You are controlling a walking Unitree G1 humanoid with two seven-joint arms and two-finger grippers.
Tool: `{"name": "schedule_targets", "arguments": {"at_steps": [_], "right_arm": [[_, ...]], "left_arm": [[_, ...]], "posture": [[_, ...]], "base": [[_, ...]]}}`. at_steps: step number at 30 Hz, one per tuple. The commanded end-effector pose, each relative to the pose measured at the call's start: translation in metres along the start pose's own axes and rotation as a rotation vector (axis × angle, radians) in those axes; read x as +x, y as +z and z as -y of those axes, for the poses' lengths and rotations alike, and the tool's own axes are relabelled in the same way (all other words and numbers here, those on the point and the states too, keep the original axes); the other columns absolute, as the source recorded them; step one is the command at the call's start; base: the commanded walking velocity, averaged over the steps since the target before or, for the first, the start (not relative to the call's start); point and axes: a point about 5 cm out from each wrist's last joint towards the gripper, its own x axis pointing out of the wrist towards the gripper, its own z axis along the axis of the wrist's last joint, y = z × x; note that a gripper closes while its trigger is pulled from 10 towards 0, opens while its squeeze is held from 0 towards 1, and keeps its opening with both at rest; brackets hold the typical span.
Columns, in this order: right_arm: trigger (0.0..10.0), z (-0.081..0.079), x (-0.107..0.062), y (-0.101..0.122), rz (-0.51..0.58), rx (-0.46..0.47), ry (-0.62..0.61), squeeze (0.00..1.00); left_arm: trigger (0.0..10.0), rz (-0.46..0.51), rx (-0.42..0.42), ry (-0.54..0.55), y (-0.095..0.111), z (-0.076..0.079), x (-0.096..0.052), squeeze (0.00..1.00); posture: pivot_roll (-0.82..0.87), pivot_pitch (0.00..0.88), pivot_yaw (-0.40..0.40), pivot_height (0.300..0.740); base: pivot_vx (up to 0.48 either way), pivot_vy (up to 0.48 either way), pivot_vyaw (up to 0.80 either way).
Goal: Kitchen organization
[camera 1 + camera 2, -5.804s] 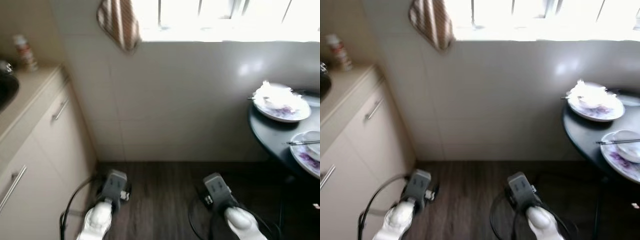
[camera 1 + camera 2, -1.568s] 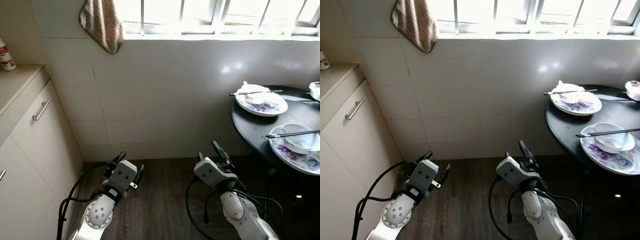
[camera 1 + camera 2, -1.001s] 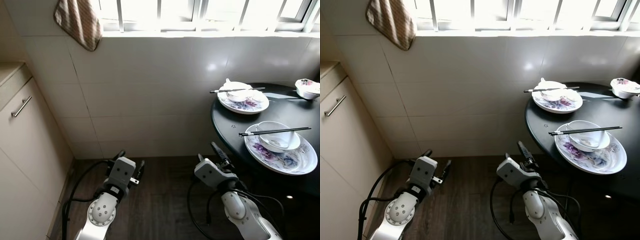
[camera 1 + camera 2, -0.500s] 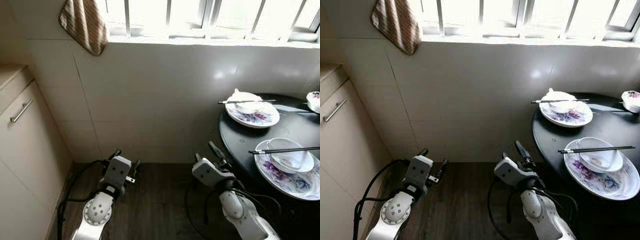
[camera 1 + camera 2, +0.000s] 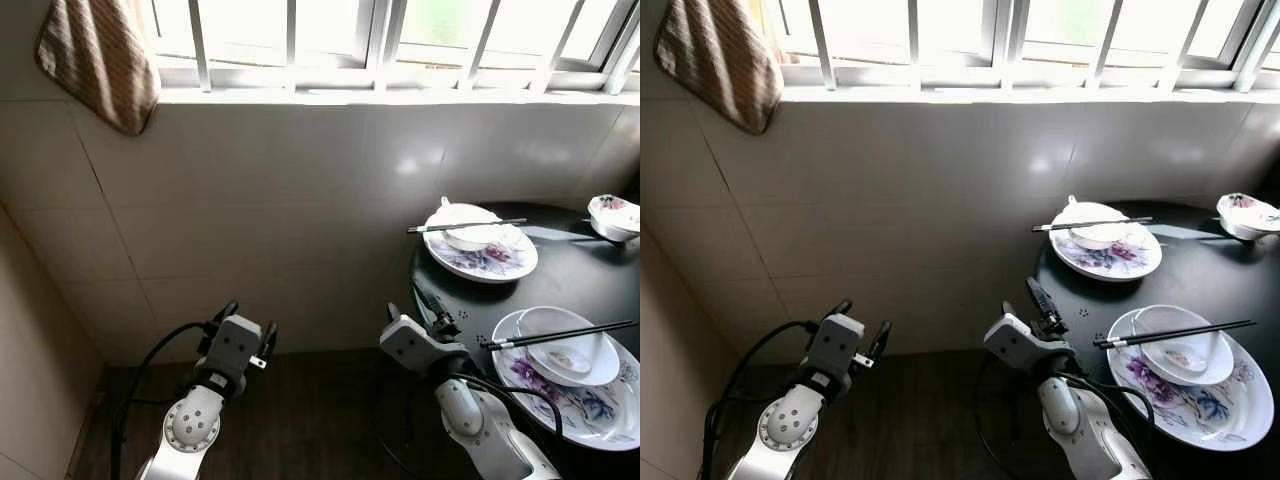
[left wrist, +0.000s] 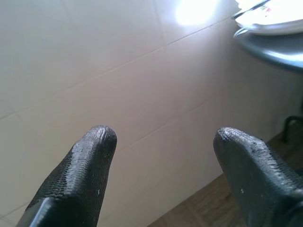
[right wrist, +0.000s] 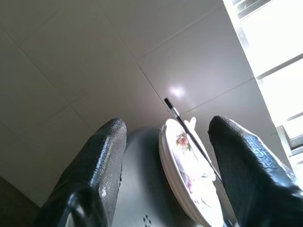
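On the round black worktop [image 5: 590, 270] at the right sit two flowered plates. The far plate [image 5: 482, 255] carries a white bowl [image 5: 466, 237] with chopsticks [image 5: 465, 226] laid across it; the near plate [image 5: 575, 385] holds another white bowl [image 5: 567, 360], some residue inside, also bridged by chopsticks [image 5: 558, 335]. A small bowl [image 5: 612, 216] stands at the far right edge. The right gripper [image 5: 432, 307] hangs low just left of the worktop's edge, jaws spread wide and holding nothing, pointing toward the far plate. The left gripper [image 5: 245, 325] hovers over the dark floor [image 5: 300, 430] well apart from the dishes, jaws likewise wide, facing the tiled wall [image 5: 250, 200]. A striped cloth [image 5: 100, 60] hangs by the window [image 5: 330, 30].
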Motion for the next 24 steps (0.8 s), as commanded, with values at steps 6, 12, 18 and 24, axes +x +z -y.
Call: {"name": "schedule_targets", "arguments": {"at_steps": [6,12,18,24], "right_arm": [[10.0,0.011,-0.009,-0.007,-0.121,-0.092,-0.065,0.00],[10.0,0.013,-0.017,-0.027,-0.278,-0.134,-0.080,0.00],[10.0,0.018,-0.015,-0.033,-0.341,-0.145,-0.075,0.00],[10.0,0.016,-0.014,-0.043,-0.406,-0.102,-0.032,0.00]], "left_arm": [[10.0,-0.008,-0.002,0.009,-0.003,-0.005,-0.002,0.00],[10.0,-0.009,-0.011,0.009,-0.003,-0.006,-0.001,0.00],[10.0,-0.009,-0.010,0.007,-0.004,-0.007,-0.001,0.00],[10.0,-0.011,-0.012,0.002,-0.004,-0.007,0.000,0.00]], "posture": [[-0.05,0.000,-0.041,0.740],[-0.05,0.000,-0.037,0.740],[-0.05,0.000,-0.032,0.740],[-0.05,0.000,-0.030,0.740]], "base": [[0.000,0.000,0.00],[0.000,0.000,0.00],[0.000,0.000,0.00],[0.000,0.000,0.00]]}}
